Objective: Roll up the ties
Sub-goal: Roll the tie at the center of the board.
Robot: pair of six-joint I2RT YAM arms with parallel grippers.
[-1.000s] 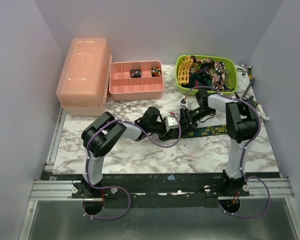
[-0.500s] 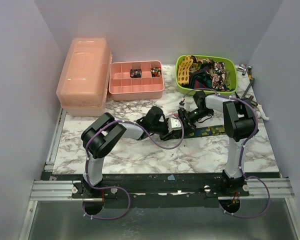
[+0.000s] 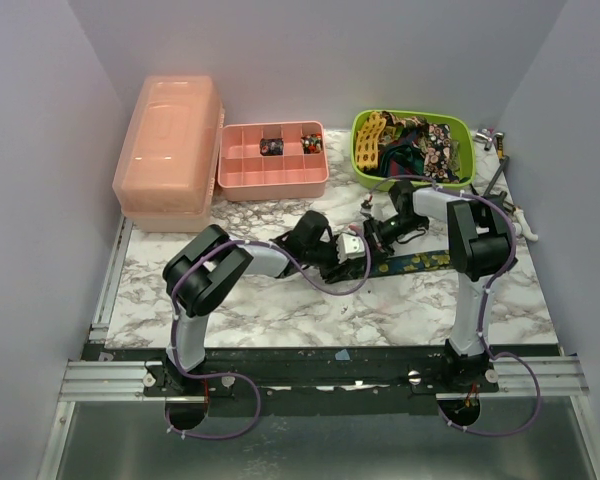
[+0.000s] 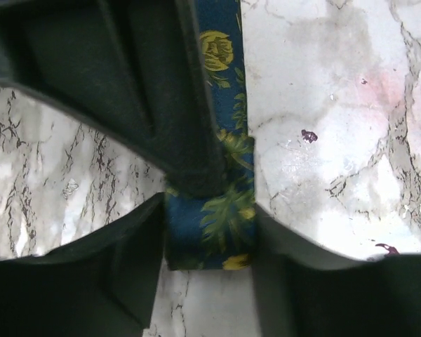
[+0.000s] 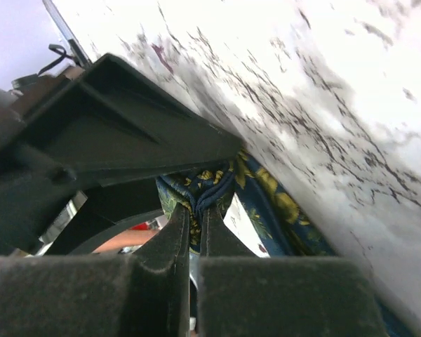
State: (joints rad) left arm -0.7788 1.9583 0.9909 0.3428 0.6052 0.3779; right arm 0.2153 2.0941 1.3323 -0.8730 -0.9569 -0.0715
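Over the last second the left arm is creeping slightly rightward and the right arm slightly leftward in the overhead view, along the navy tie (image 3: 420, 262); the spot where the tools meet is shifting only a little; I am judging that the roll is advancing slowly, since a good length of tie is lying flat on the table (image 3: 280, 310) to their right. The right tool (image 5: 194, 210) is clenching the tie's folded end, its jaws nearly touching with fabric pinched between them; the left tool (image 4: 210, 239) is opening around the fold across its width, its fingers (image 4: 77, 281) loose at both edges, so it is letting go of the tie. The other ties (image 3: 420, 140) are waiting in the green basket (image 3: 359, 162) at the far right. No brand or writing is showing legibly; a pale patch (image 5: 240, 217) beside the fold is carrying no readable letters.
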